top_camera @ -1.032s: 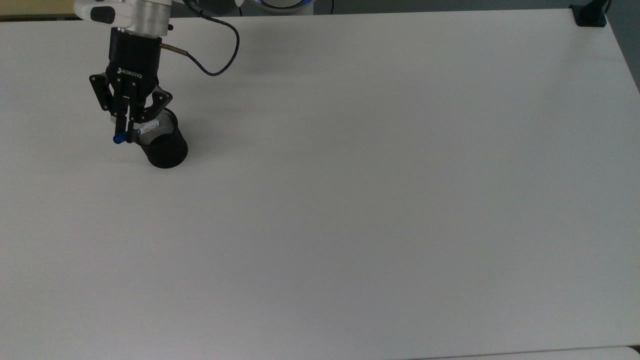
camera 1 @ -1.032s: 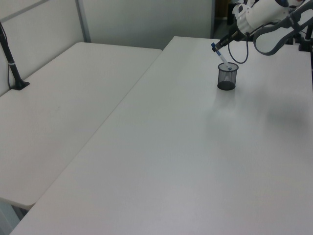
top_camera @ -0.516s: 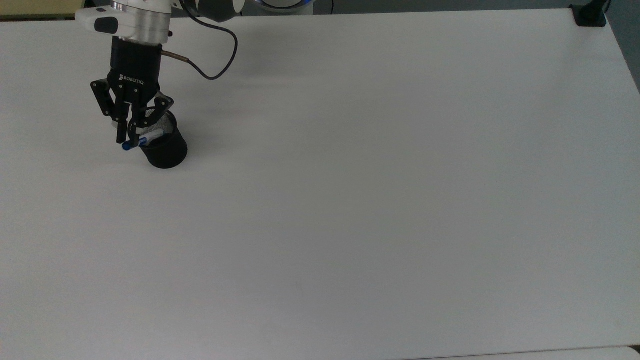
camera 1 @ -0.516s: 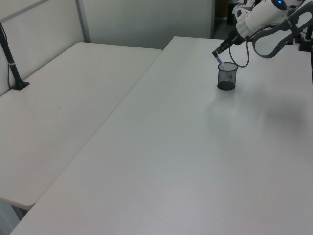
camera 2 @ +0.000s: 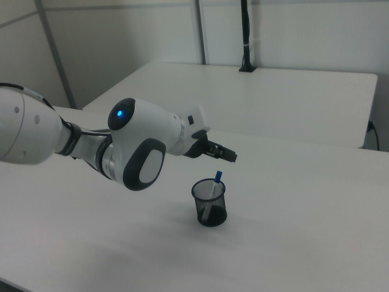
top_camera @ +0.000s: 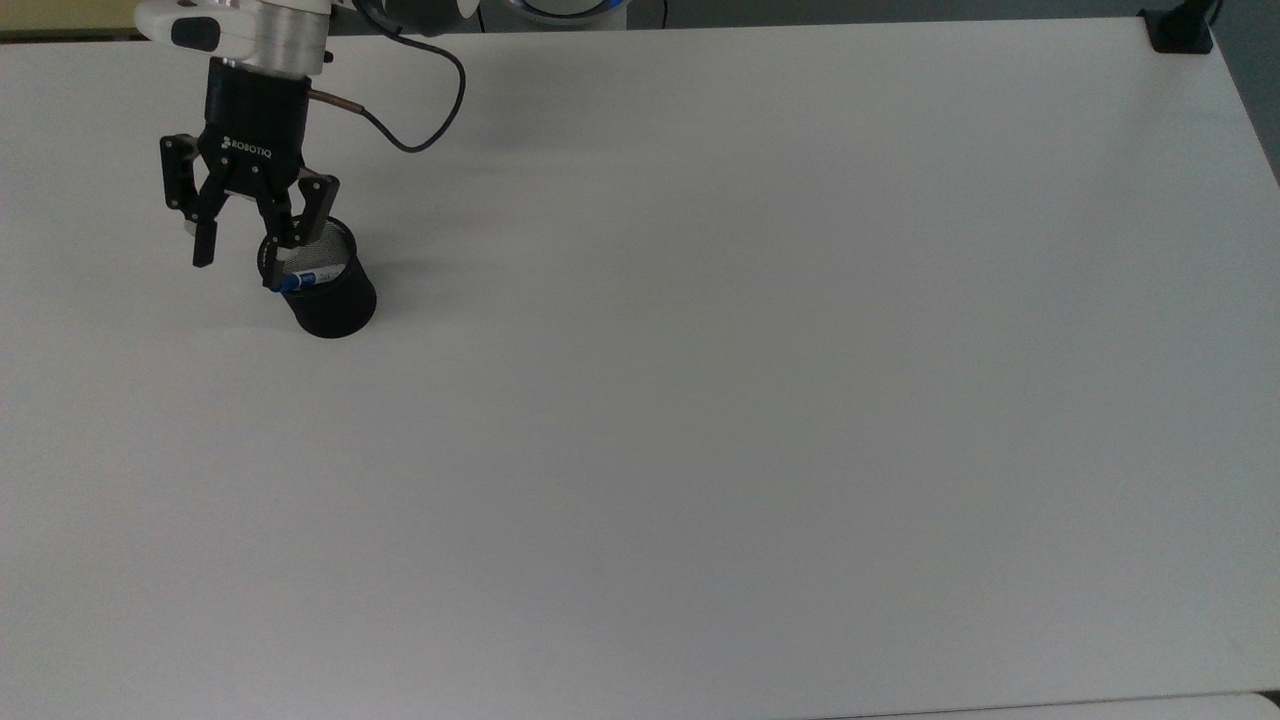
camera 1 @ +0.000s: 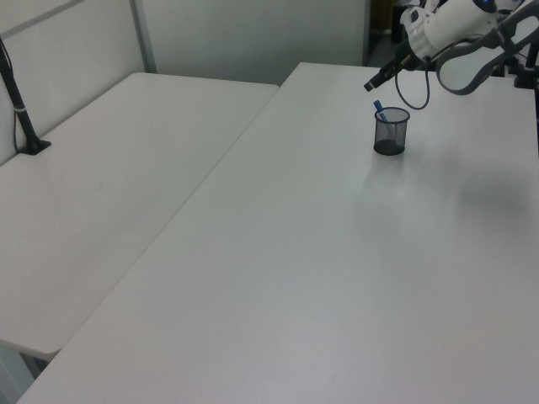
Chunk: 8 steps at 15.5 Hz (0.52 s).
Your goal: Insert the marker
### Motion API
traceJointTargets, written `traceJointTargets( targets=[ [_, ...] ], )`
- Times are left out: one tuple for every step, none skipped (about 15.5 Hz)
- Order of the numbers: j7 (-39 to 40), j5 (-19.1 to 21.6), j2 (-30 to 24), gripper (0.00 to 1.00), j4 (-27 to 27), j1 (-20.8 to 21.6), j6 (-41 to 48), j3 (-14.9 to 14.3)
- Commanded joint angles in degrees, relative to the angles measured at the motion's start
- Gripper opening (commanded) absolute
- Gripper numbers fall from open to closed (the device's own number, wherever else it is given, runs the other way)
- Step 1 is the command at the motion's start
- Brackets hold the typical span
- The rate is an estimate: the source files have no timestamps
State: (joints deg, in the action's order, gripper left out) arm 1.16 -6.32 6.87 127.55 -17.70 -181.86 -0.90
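I see my gripper (top_camera: 237, 260) up at the top view's left, and its two black fingers (top_camera: 205, 243) are spread wide apart with nothing between them, so it has let go. Just beside one fingertip sits one black mesh cup (top_camera: 327, 283), standing upright on the white table (top_camera: 700, 400). The one marker (top_camera: 296, 281) is inside that cup. It leans against the cup's rim on the side nearest my gripper, and its blue cap pokes up over the edge. In the right view I can see the marker (camera 2: 213, 190) through the mesh, white below and blue on top, with the gripper (camera 2: 228, 156) hanging above it and a little to the right view's left, not touching it. In the left view the cup (camera 1: 391, 130) is below my gripper (camera 1: 371, 84), and the blue tip (camera 1: 379, 108) sticks out of it. A black cable (top_camera: 420, 110) loops out from behind the gripper's wrist and hangs over the table without reaching the cup. Nothing stands between my gripper and the cup. Far off, at the table's other corner in the top view, there is one black clamp (top_camera: 1180, 28). A second white table (camera 1: 101, 194) sits next to this one in the left view, with one black pole (camera 1: 18, 105) standing on it.
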Motion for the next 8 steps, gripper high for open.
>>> traceJointTargets(
  targets=[
    [-4.14, -0.89, -3.17, 1.00, 0.42, 0.39, 0.27, 0.02],
    [-4.94, -0.89, -3.70, 1.00, -0.28, 0.47, 1.50, 0.02],
    [-4.94, -0.89, -4.32, 1.00, -0.63, 0.74, 2.56, 0.02],
    [-5.03, -0.89, -4.85, 1.00, -0.90, 0.74, 2.83, 0.02],
    [-5.03, -0.80, -5.29, 1.00, -1.33, 0.74, 3.53, 0.11],
    [-5.03, -0.80, -6.07, 1.00, -2.12, 0.74, 5.62, 0.02],
    [-5.12, -0.80, -6.34, 1.00, -3.87, 0.74, 9.12, 0.11],
    [-5.12, -0.45, -6.87, 1.00, -6.32, 0.74, 13.68, 0.11]
  ],
)
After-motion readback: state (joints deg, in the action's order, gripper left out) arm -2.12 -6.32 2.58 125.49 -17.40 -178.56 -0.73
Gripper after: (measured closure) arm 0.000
